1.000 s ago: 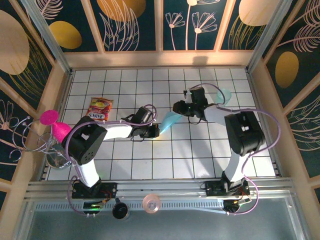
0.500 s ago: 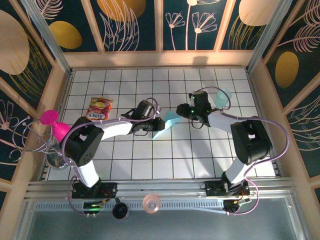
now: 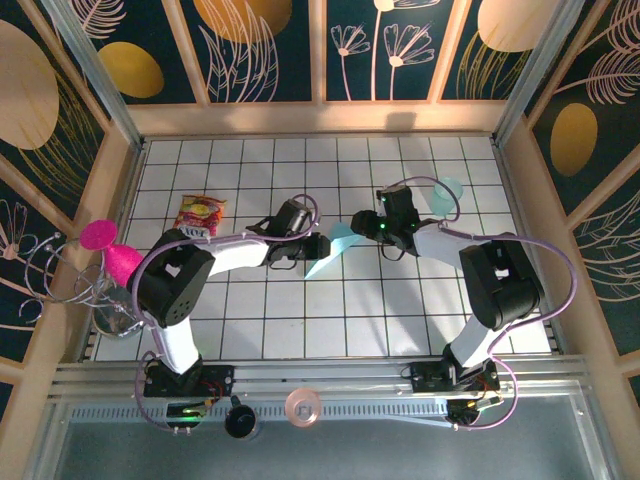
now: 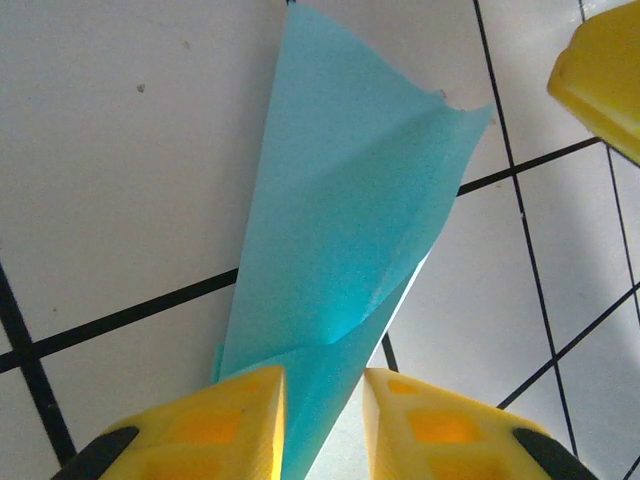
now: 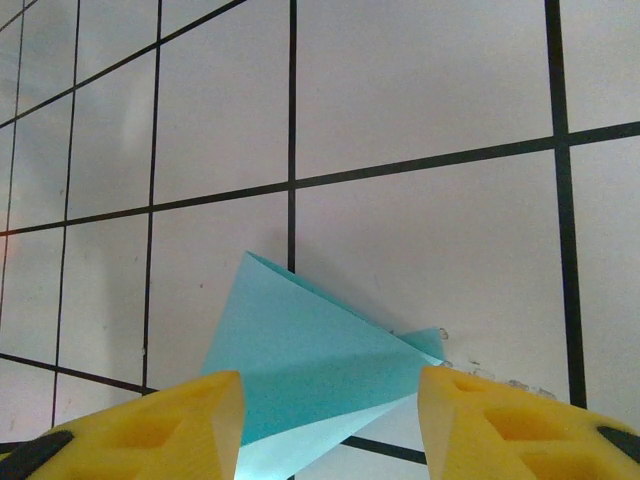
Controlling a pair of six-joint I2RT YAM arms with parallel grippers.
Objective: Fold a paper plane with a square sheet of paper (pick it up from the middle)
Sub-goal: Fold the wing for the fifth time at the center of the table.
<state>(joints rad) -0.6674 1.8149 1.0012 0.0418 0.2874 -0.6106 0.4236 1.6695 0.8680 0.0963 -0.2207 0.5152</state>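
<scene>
The square sheet of paper is folded into a narrow, pointed light-blue paper plane point(image 3: 335, 247) that lies on the white tiles at mid-table. My left gripper point(image 3: 318, 247) is at its left end. In the left wrist view the plane point(image 4: 350, 230) runs back between the yellow fingers point(image 4: 215, 420), which stand apart without pinching it. That gripper point(image 4: 325, 405) is open. My right gripper point(image 3: 360, 224) is at the plane's right end, open. Its wrist view shows the folded paper point(image 5: 310, 370) lying between and beyond widely spread fingers point(image 5: 500, 420).
A red snack packet point(image 3: 200, 216) lies at the left. A pink cone-shaped cup point(image 3: 112, 252) and a wire rack stand at the left wall. A translucent teal cup point(image 3: 448, 192) sits behind the right arm. White tiles lie open toward the near edge.
Both grippers have opened and let go of the folded paper, which now rests on the tiles. The left gripper has moved up and to the right toward the plane.
</scene>
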